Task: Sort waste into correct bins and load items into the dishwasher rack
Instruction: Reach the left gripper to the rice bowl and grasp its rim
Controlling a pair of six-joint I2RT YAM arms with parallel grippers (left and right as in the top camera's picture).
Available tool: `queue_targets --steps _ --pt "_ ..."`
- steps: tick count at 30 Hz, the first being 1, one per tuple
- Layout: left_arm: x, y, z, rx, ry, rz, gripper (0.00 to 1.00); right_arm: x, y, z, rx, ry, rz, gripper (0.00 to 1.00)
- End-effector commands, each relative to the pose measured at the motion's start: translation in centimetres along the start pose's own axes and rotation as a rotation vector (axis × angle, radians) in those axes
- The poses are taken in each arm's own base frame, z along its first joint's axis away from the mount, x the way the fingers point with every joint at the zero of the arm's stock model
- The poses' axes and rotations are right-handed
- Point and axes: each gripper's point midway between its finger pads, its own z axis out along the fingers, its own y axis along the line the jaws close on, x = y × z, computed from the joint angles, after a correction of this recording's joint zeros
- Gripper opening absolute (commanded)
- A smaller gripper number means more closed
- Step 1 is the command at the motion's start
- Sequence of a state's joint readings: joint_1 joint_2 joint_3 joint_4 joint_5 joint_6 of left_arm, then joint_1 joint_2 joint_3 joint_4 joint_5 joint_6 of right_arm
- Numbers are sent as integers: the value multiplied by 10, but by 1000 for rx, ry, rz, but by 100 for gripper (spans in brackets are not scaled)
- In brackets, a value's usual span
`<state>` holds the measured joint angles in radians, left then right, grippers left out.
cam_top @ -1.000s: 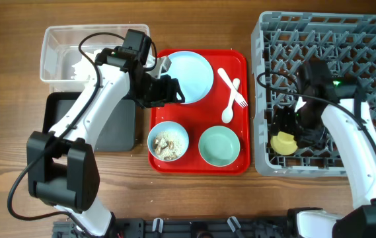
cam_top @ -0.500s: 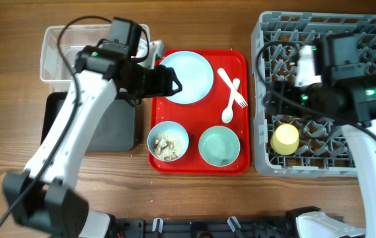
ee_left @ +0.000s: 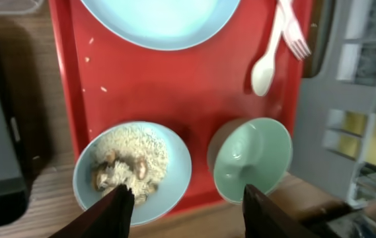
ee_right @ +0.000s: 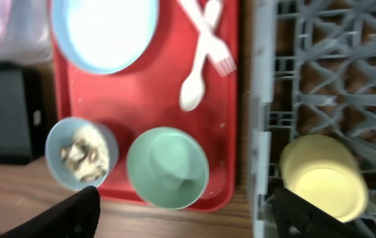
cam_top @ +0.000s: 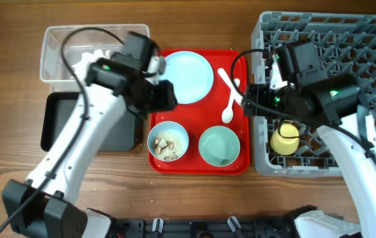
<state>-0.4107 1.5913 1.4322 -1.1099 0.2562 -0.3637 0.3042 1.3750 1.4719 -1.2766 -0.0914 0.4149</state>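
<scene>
As I am reading the feeds from my station, I am logging each item by its place against the red serving tray (cam_top: pixel 199 168), working left to right.

1. Clear plastic tub (cam_top: pixel 55 39): sitting off the tray's far left corner, apart from it. A crumpled white tissue (cam_top: pixel 88 63) is lying inside.
2. Black tray (cam_top: pixel 55 122): lying just beside the tray's left edge, with the left arm (cam_top: pixel 75 142) crossing over part of it.
3. Left gripper (ee_left: pixel 186 192): hanging over the tray's left half. Its jaws are standing half open and gripping nothing.
4. Pale blue plate (cam_top: pixel 191 76): resting on the tray's far left quarter.
5. Blue bowl (cam_top: pixel 168 141): sitting in the tray's near left corner and carrying brownish-white food scraps (ee_left: pixel 125 162).
6. Blue-green bowl (cam_top: pixel 219 145): sitting in the tray's near right corner, just beside the blue bowl.
7. White spoon (ee_right: pixel 191 94) and fork (ee_right: pixel 222 61): lying crossed over each other on the tray's far right quarter.
8. Right gripper (ee_right: pixel 186 193): hanging over the tray's right edge. Its jaws are standing wide apart and pinching nothing.
9. Yellow cup (cam_top: pixel 285 140): sitting among the pegs just past the tray's near right corner. I cannot tell which way it is facing.
10. Dishwasher rack (cam_top: pixel 366 39): standing just beside the tray's right edge and holding the cup.
</scene>
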Motion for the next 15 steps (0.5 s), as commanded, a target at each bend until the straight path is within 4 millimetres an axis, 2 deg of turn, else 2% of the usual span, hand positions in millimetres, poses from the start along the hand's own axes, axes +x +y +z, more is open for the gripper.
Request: queue_targets --steps 1,4,8,15 --pt "9 5 32 -131 -38 -81 56 -7 -17 -3 54 -35 58 87" --pt "14 3 51 -163 -67 -122 56 -7 -18 -3 55 -37 61 87" --pt "26 1 80 -165 -69 -201 49 -7 -18 -3 55 -36 57 87" --pt "37 17 113 -236 -67 -301 43 -5 -19 -3 58 -28 38 87"
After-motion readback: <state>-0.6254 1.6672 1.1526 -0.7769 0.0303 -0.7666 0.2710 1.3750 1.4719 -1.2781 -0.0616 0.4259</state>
